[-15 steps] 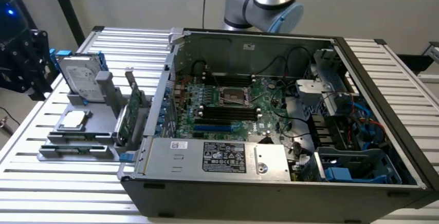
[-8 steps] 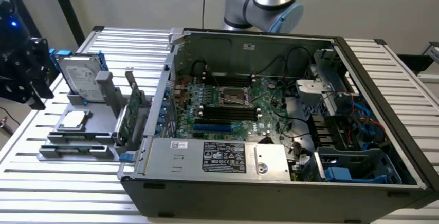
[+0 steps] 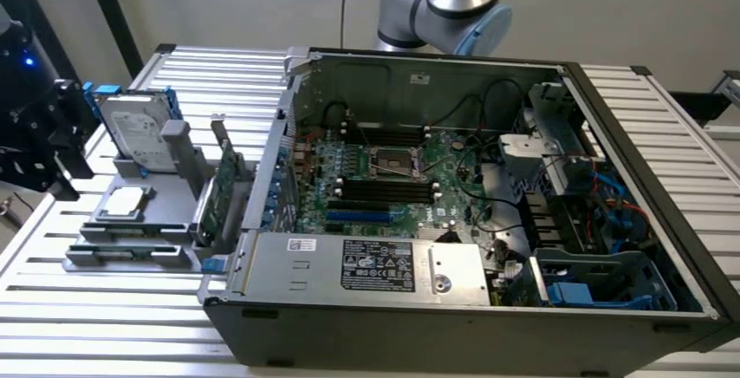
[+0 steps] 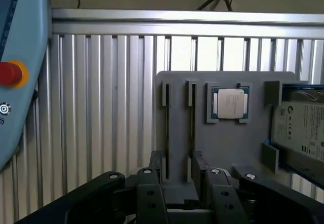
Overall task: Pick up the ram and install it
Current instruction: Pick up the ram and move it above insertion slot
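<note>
Yr gripper (image 4: 177, 167) is open, empty, near the gray holder (image 4: 228, 148) slots. If misaligned w/ a slot, fingers (image 4: 156, 171) can hit its wall, not grip the ram.

The exterior view looked down from high up at the open black computer case (image 3: 463, 330) on the ribbed aluminium desk (image 3: 104, 309). The wrist view sat low and close, looking nearly straight down on that desk (image 4: 101, 112). Both took in the grey plastic parts holder (image 3: 168, 209) (image 4: 228, 143) and its square silver processor (image 3: 125, 203) (image 4: 230, 104).
</note>
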{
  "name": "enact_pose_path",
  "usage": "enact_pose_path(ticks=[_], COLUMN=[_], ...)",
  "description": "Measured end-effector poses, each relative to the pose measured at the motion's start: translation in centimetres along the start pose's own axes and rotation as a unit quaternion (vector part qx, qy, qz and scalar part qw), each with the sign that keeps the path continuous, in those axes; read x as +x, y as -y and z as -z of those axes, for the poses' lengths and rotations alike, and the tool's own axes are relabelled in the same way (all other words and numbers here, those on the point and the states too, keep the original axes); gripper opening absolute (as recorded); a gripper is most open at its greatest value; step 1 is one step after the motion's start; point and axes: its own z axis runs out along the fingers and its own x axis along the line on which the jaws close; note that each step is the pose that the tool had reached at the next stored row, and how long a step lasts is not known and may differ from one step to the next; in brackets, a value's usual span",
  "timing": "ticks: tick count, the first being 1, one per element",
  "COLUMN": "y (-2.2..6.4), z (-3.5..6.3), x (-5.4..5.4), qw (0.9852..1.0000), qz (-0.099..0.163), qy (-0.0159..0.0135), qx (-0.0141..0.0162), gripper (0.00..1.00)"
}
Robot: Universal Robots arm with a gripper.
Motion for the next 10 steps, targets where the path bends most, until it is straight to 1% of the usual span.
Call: enact_pose_path(ticks=[3, 10], y=[0.01, 0.04], z=[-0.55, -1.81], x=[0.2, 0.2], qw=[1.0, 1.0], qz=[0.001, 0.005], qy=[0.0, -0.0002], qx=[0.0, 0.0], gripper=[0.38, 0.38])
